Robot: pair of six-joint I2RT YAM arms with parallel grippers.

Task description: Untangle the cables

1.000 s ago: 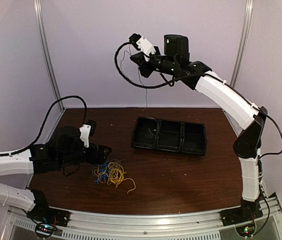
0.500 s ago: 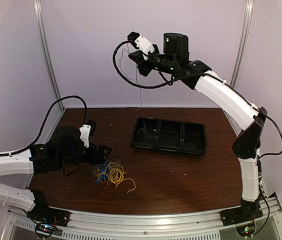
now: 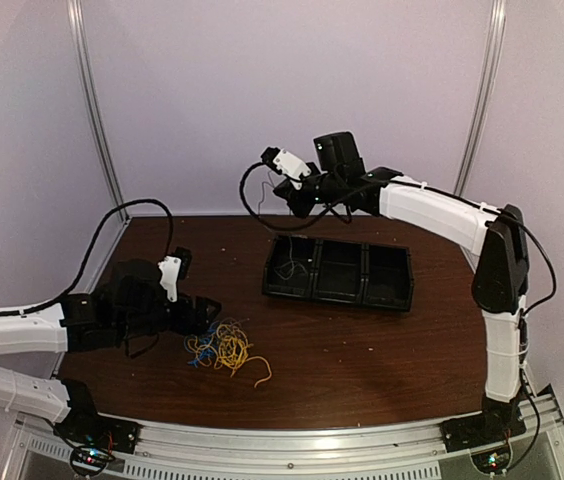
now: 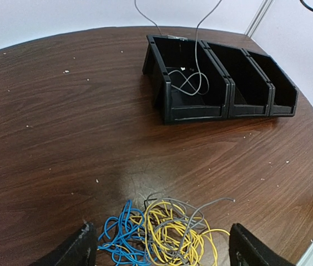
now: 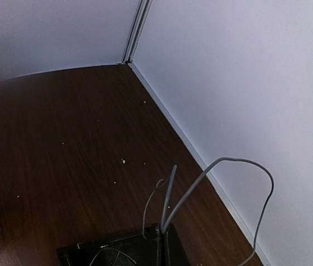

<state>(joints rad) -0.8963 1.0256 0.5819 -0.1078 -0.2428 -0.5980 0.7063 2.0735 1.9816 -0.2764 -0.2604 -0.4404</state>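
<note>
A tangle of yellow, blue and grey cables (image 3: 224,346) lies on the brown table. In the left wrist view this bundle (image 4: 162,233) sits between my left gripper's (image 4: 165,252) wide-open fingers (image 4: 79,249), which touch nothing. My right gripper (image 3: 295,205) hangs low over the left end of the black tray (image 3: 382,298). It is shut on a pale grey cable (image 5: 228,160) that loops up out of the closed tips (image 5: 165,233). The cable's lower part (image 4: 190,83) lies curled in the tray's left compartment.
The tray (image 4: 195,113) has three compartments; the middle and right ones hold nothing. Pale walls and metal corner posts (image 3: 92,120) close in the back and sides. Small crumbs dot the table. A thick black arm cable (image 3: 142,205) arcs over the left arm.
My right arm has come down from high above to just over the tray, lowering the grey cable into the left compartment. The left arm and the tangle have barely moved.
</note>
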